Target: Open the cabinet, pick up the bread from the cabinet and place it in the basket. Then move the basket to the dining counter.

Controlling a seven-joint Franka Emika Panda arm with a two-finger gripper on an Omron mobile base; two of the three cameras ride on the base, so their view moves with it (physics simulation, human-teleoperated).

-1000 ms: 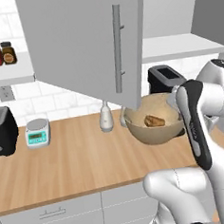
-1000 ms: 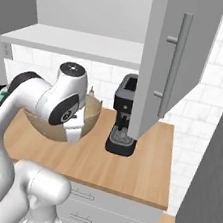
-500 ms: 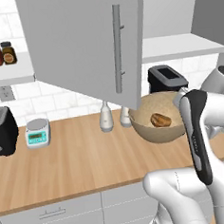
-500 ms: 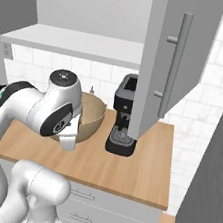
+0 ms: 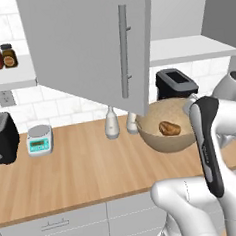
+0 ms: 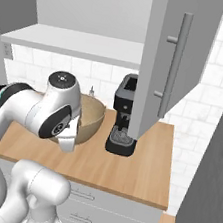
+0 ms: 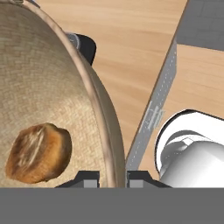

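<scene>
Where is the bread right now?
The bread lies inside the basket, which is at the right of the left base view, just in front of the coffee machine; the hand view shows it low in the basket.

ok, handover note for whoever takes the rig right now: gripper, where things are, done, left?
Gripper: shut on the basket rim, one finger inside, one outside.
Basket: held up and tilted above the wood worktop, beside the coffee machine. It looks lifted clear of the worktop, though I can't confirm that.
Bread: lying inside the basket.
Cabinet: door open, swung out over the worktop.
Done: cabinet opened, bread in basket, basket gripped.
Left: carry the basket to the dining counter and set it down. Watch the tilt so the bread doesn't roll out, and mind the open door.
</scene>
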